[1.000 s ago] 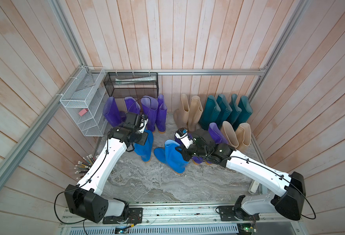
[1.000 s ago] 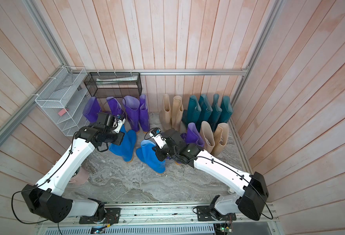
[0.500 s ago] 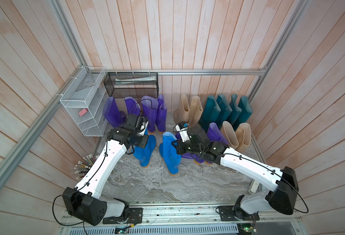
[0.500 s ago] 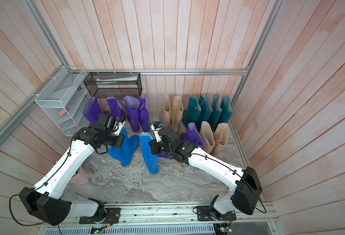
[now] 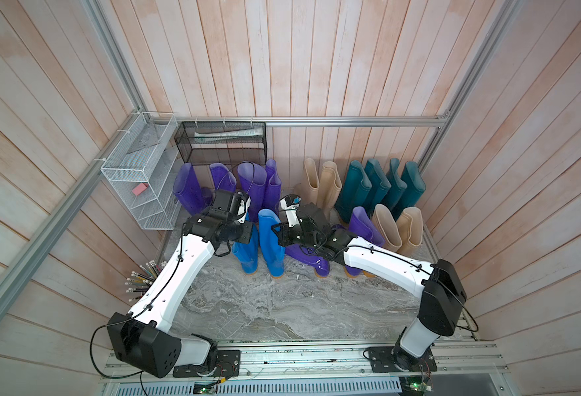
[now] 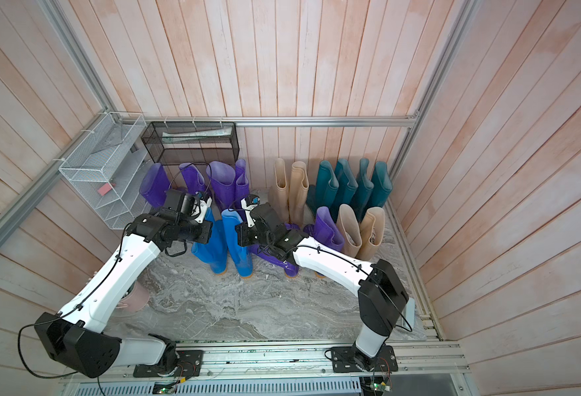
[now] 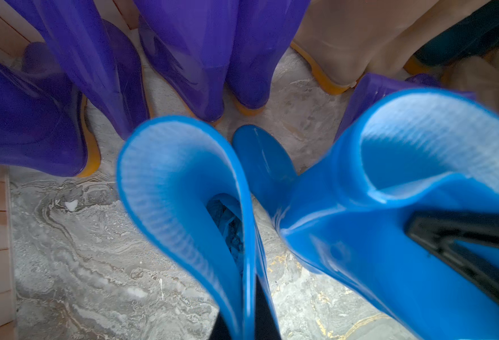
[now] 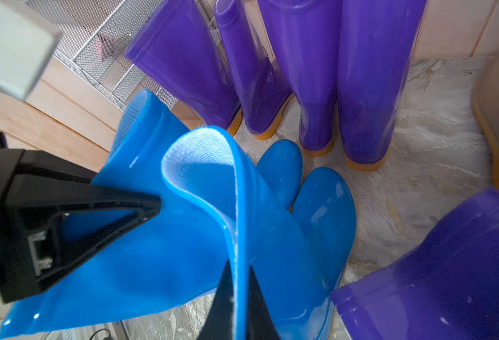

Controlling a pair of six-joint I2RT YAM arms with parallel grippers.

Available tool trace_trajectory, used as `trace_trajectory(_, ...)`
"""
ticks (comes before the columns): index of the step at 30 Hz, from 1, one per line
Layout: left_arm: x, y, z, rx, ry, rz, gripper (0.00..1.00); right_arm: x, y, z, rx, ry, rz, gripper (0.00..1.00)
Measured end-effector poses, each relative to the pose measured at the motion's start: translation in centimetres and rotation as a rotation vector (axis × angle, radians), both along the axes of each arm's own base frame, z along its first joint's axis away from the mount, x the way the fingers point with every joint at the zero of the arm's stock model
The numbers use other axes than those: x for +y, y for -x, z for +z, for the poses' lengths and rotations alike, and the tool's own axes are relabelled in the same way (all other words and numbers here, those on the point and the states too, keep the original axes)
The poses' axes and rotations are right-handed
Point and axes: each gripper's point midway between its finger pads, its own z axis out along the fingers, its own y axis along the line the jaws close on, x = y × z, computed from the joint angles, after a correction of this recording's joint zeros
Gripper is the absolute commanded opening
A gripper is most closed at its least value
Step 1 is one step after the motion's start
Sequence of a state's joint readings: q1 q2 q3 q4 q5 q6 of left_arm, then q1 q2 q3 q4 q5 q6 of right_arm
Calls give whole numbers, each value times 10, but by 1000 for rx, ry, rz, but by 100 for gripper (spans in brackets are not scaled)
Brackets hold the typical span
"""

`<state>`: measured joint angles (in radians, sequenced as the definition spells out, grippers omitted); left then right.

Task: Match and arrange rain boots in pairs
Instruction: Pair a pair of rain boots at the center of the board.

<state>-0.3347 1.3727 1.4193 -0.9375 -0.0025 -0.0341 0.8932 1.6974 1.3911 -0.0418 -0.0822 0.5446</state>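
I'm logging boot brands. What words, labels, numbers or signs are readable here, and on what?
No text can be read in any view.
White mark on a purple boot: too small to read.
Blue tag on the right wrist camera: too small to read.

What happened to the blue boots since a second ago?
The right fingers, still pinching its rim, swung the right blue boot from leaning over to upright, close beside the left blue boot. The left fingers kept pinching that one, which barely moved. Nothing was let go. The purple boots, beige boots and teal boots stayed put.
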Motion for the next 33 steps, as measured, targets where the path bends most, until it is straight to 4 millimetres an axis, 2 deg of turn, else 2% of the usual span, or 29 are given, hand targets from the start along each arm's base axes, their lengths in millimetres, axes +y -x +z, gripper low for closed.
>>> trace_trajectory(3,-3,-5,3,-24,14,-3,12,2,-1,2,5,-22,-2,0)
trace_trajectory(6,-4,-6,1,-29,19,-8,19,4,-3,4,21,-51,-14,0)
trace_trajectory(9,-6,-8,-1,-36,18,-18,41,7,-5,5,46,-90,-27,2)
trace_trajectory(12,-6,-10,-2,-43,19,-21,57,10,-6,5,64,-125,-31,30)
trace_trajectory(15,-6,-11,0,-53,19,-20,65,13,-8,19,34,-173,-25,46)
trace_trajectory(17,-6,-10,4,-66,23,-20,79,12,-9,24,16,-177,-29,54)
trace_trajectory(19,-5,-7,14,-95,33,-22,87,9,-10,25,2,-165,-44,60)
trace_trajectory(23,-5,2,48,-187,84,-23,89,-7,-10,40,-44,-139,-84,66)
trace_trajectory(28,-8,11,101,-319,156,-46,91,-40,-9,87,-152,-148,-161,68)
trace_trajectory(30,-9,14,111,-343,175,-52,91,-55,-10,99,-186,-140,-202,68)
trace_trajectory(33,-11,18,116,-350,202,-61,90,-78,-19,104,-212,-94,-282,68)
